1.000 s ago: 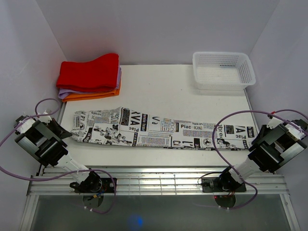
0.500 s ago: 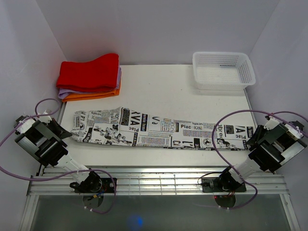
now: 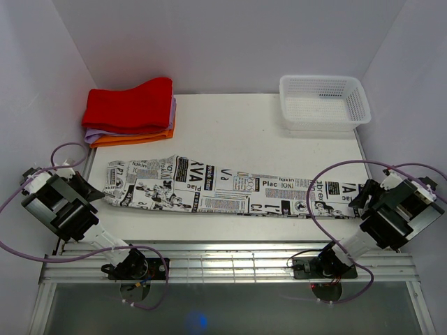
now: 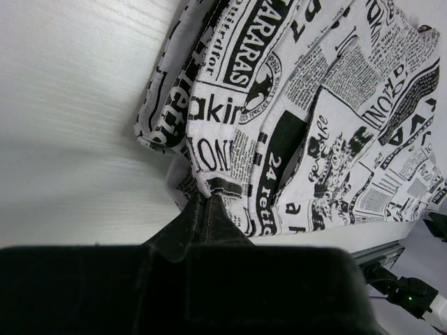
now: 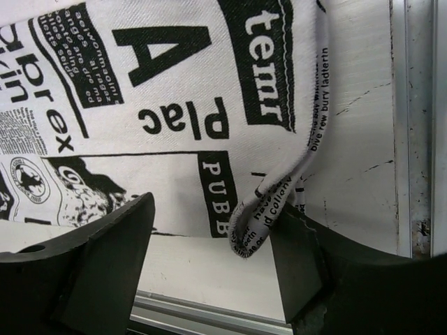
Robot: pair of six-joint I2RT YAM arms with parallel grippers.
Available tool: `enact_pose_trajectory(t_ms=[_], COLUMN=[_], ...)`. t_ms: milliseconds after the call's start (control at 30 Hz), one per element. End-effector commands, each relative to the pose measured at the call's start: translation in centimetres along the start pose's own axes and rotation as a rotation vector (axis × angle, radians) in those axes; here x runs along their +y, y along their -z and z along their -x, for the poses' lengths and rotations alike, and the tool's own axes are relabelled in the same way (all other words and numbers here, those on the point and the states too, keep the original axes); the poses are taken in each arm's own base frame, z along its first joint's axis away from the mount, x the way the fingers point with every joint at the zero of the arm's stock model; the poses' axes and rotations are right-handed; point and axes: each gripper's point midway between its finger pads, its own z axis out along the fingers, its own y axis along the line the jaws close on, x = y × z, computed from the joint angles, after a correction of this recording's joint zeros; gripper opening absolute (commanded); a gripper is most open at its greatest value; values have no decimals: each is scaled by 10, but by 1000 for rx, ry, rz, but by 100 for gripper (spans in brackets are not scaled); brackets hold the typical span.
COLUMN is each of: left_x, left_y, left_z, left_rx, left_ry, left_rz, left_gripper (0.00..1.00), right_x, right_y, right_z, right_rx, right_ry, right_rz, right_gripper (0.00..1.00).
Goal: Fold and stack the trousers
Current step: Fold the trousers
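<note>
White fabric printed with black newsprint, the trousers (image 3: 230, 187) lie stretched flat along the near half of the table (image 3: 237, 129), with 1 end at each arm. They are well apart from the stack of red, purple and orange cloths (image 3: 129, 108) at the far left and from the white basket (image 3: 323, 79) at the far right. The left gripper (image 4: 209, 209) has its fingers pressed together on a small tuck of cloth at the left end's near edge. The right gripper (image 5: 213, 241) stands spread, with 1 finger on each side of the right-end corner, where a narrow loop of hem curls up just beside 1 of the fingers (whether it touches I cannot tell). No fold is made yet, so I judge the step in hand to be securing both ends before the first fold. The main risk is on the right. If the fingers close where they stand, they may catch only that curled loop, or only the top layer, and the lower layer would sag and skew the fold. The left pinch is also slight, so a brisk lift or a pull along the length could draw the cloth out of it. The right end also sits near the table's edge and the metal rail (image 5: 412, 118), where a dropped corner could slip over and snag.
</note>
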Motion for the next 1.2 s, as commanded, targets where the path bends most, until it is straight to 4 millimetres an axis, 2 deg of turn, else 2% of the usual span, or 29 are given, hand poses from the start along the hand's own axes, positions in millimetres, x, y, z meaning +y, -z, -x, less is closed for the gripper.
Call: enact_pose_trajectory(t_ms=[0,167,300,400,500,667,800,867,933,967,1000,1167], left_x=[-2,-5,-10,-6,1,9,13,16,14,13,12,14], left_y=[12,27,43,44,38,26,16,12,10,9,8,12], left_z=[24,46,71,78,77,69,63,60,58,55,54,49], left_rx=[-78,-115,-168,-175,-157,-136,-116,-104,-100,-96,-96,-100], left_ry=[-57,-113,-188,-206,-199,-181,-159,-144,-144,-141,-148,-188], left_rz=[0,17,36,48,53,48,34,30,13,6,3,38], left_gripper=[0,0,0,0,0,0,0,7,19,22,24,35], right_x=[-33,-49,-57,-60,-62,-62,-59,-57,-52,-51,-49,-41], right_y=[-9,-10,-12,-12,-13,-15,-17,-18,-18,-18,-17,-9], right_z=[-19,-35,-40,-41,-42,-44,-46,-45,-45,-44,-44,-31], right_rx=[65,117,132,142,144,154,162,161,162,160,161,128], right_ry=[5,35,56,61,63,55,54,56,56,58,54,59], right_rz=[-134,-216,-253,-268,-274,-264,-241,-231,-200,-192,-188,-157], right_gripper=[74,78,81,82,86,86,82,81,70,62,51,22])
